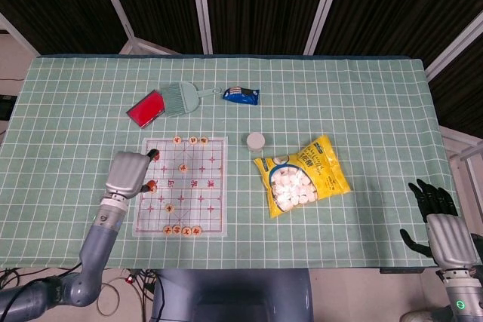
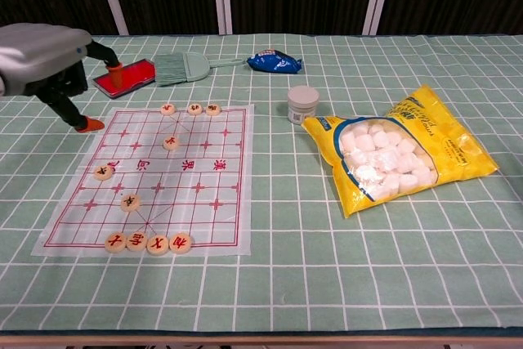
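Left hand (image 1: pixel 128 173), released and empty, hovers over the chess board's (image 1: pixel 198 186) left edge; the board's long axis runs away from the robot. Right hand (image 1: pixel 444 231) is open, partly cut off.

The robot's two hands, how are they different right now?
The left hand hangs over the chess board's left edge; the right hand sits off the table's right corner, far from everything. The left hand's fingertips are orange; the right hand's look black. Both hold nothing.
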`<action>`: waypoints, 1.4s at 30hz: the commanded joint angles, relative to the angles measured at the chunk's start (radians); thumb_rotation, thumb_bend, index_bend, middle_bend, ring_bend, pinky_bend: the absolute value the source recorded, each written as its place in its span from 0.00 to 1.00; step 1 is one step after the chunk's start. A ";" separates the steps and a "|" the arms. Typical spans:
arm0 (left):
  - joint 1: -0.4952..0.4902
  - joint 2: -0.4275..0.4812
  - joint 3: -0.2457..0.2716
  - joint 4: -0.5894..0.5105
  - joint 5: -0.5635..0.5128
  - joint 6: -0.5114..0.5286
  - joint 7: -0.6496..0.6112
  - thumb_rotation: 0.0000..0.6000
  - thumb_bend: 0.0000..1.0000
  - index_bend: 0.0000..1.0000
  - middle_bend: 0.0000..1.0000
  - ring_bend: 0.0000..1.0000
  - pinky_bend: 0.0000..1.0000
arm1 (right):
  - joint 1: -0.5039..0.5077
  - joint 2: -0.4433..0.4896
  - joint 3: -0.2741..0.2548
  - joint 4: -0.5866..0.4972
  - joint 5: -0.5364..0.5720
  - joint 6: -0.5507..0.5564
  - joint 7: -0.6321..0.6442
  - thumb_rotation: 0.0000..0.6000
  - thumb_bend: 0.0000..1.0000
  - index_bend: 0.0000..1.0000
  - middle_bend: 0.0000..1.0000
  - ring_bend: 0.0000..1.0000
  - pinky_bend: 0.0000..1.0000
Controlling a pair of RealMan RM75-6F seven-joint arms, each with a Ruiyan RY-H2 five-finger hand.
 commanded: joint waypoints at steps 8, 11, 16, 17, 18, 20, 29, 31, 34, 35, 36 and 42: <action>-0.133 -0.147 -0.032 0.121 -0.183 -0.011 0.126 1.00 0.18 0.38 1.00 0.94 1.00 | 0.005 0.009 0.003 -0.011 0.025 -0.025 0.014 1.00 0.34 0.00 0.00 0.00 0.00; -0.156 -0.172 -0.034 0.147 -0.213 -0.005 0.138 1.00 0.20 0.38 1.00 0.94 1.00 | 0.006 0.011 0.005 -0.013 0.034 -0.032 0.020 1.00 0.34 0.00 0.00 0.00 0.00; -0.184 -0.201 -0.032 0.186 -0.257 -0.004 0.152 1.00 0.21 0.40 1.00 0.94 1.00 | 0.008 0.015 0.006 -0.017 0.042 -0.039 0.028 1.00 0.34 0.00 0.00 0.00 0.00; -0.189 -0.205 -0.032 0.194 -0.264 -0.004 0.153 1.00 0.21 0.40 1.00 0.94 1.00 | 0.008 0.015 0.006 -0.018 0.042 -0.040 0.029 1.00 0.34 0.00 0.00 0.00 0.00; -0.196 -0.212 -0.033 0.205 -0.273 -0.006 0.153 1.00 0.21 0.40 1.00 0.94 1.00 | 0.008 0.016 0.006 -0.020 0.043 -0.042 0.030 1.00 0.34 0.00 0.00 0.00 0.00; -0.205 -0.221 -0.033 0.219 -0.288 -0.008 0.154 1.00 0.22 0.40 1.00 0.94 1.00 | 0.008 0.016 0.005 -0.021 0.043 -0.043 0.032 1.00 0.34 0.00 0.00 0.00 0.00; -0.250 -0.260 -0.029 0.293 -0.345 -0.023 0.160 1.00 0.26 0.41 1.00 0.94 1.00 | 0.009 0.018 0.007 -0.021 0.050 -0.047 0.036 1.00 0.34 0.00 0.00 0.00 0.00; -0.257 -0.268 -0.027 0.308 -0.352 -0.027 0.156 1.00 0.26 0.41 1.00 0.94 1.00 | 0.009 0.018 0.007 -0.022 0.052 -0.050 0.036 1.00 0.34 0.00 0.00 0.00 0.00; -0.267 -0.277 -0.022 0.327 -0.359 -0.033 0.151 1.00 0.26 0.41 1.00 0.94 1.00 | 0.010 0.017 0.008 -0.023 0.054 -0.052 0.035 1.00 0.34 0.00 0.00 0.00 0.00; -0.271 -0.282 -0.021 0.335 -0.363 -0.037 0.148 1.00 0.26 0.41 1.00 0.94 1.00 | 0.010 0.017 0.008 -0.023 0.055 -0.052 0.035 1.00 0.34 0.00 0.00 0.00 0.00; -0.273 -0.284 -0.019 0.340 -0.365 -0.038 0.147 1.00 0.26 0.41 1.00 0.94 1.00 | 0.010 0.017 0.008 -0.023 0.056 -0.053 0.035 1.00 0.34 0.00 0.00 0.00 0.00; -0.285 -0.301 -0.012 0.375 -0.376 -0.044 0.133 1.00 0.27 0.42 1.00 0.94 1.00 | 0.010 0.018 0.009 -0.026 0.060 -0.054 0.036 1.00 0.34 0.00 0.00 0.00 0.00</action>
